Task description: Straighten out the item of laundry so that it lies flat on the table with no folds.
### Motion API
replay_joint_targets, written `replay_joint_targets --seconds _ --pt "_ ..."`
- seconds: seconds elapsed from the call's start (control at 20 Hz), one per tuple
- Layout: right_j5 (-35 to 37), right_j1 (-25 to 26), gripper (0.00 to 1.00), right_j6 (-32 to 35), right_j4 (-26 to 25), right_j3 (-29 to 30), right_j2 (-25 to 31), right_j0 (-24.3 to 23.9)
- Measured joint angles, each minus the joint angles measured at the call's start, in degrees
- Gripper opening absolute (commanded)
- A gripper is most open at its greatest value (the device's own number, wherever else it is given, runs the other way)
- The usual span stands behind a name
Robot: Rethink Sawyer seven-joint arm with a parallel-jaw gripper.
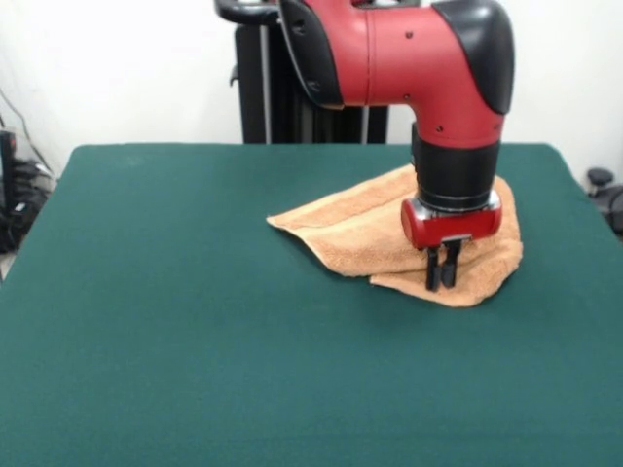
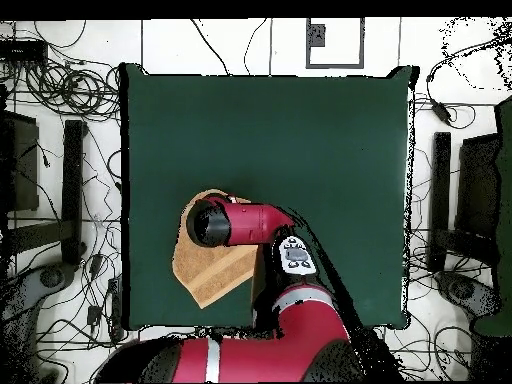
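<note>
The light-orange towel (image 1: pixel 365 233) lies rumpled on the green table (image 1: pixel 175 321), right of the middle in the front view, with one layer folded over another along its near edge. My gripper (image 1: pixel 440 284) points straight down onto the towel's near right part. Its two black fingers (image 1: pixel 432 269) stand close together with their tips in the cloth, pinching it. In the overhead view the towel (image 2: pixel 205 275) shows at the table's (image 2: pixel 300 130) lower left, partly under the arm, and the arm's wrist (image 2: pixel 212 222) hides the gripper.
The red arm (image 2: pixel 290 330) reaches in over the table's near edge in the overhead view. Cables and stands lie on the floor around the table. The robot's black pedestal (image 1: pixel 292 107) stands behind the far edge.
</note>
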Motion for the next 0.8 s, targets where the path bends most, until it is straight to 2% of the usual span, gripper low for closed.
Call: replay_joint_targets --seconds 0.4,0.8 --pt "-0.01 -2.42 0.0 0.0 -2.07 0.01 0.28 -0.1" --pt "1.74 -8.13 0.0 0.0 -2.93 -0.48 0.27 0.44"
